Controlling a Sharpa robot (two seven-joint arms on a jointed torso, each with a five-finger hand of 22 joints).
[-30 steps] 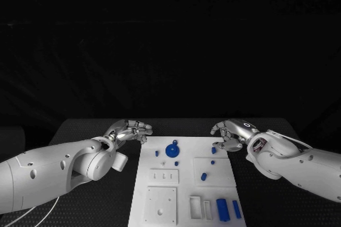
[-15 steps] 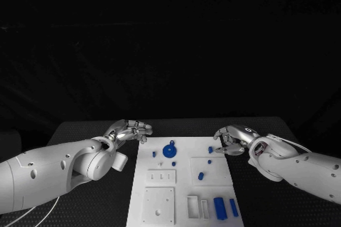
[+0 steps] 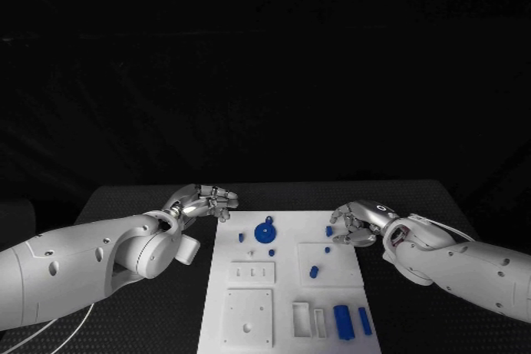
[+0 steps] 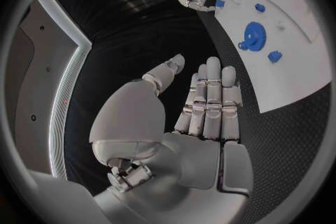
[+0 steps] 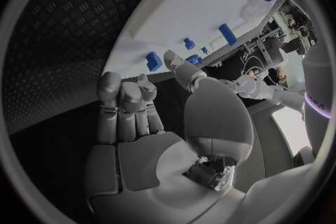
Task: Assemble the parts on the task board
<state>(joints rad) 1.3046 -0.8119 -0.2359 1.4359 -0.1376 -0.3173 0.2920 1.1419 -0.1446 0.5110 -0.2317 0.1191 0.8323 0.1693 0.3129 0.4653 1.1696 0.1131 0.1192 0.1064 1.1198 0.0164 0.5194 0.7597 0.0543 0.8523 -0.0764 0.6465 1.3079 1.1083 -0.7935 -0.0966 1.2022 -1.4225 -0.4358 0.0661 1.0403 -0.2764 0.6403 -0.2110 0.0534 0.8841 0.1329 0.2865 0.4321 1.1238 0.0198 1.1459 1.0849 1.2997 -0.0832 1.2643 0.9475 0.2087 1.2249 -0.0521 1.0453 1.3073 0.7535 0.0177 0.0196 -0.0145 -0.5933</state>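
The flat white task board (image 3: 249,315) lies mid-tabletop, bearing a blue toothed gear (image 3: 265,233), small blue pegs (image 3: 314,272) and two blue bars (image 3: 344,322) beside near recesses. The left hand (image 3: 202,203) and right hand (image 3: 357,223) hold nothing, fingers (image 4: 210,95) loosely apart.

dim scene, perhaps top-lit; wrist views distorted.

The white task board (image 3: 252,308) lay lengthwise mid-table, with a blue gear (image 3: 265,233) flat near its far edge, small blue pegs (image 3: 314,272) scattered across its far half, and two blue bars (image 3: 344,323) lying side by side at the near right corner.
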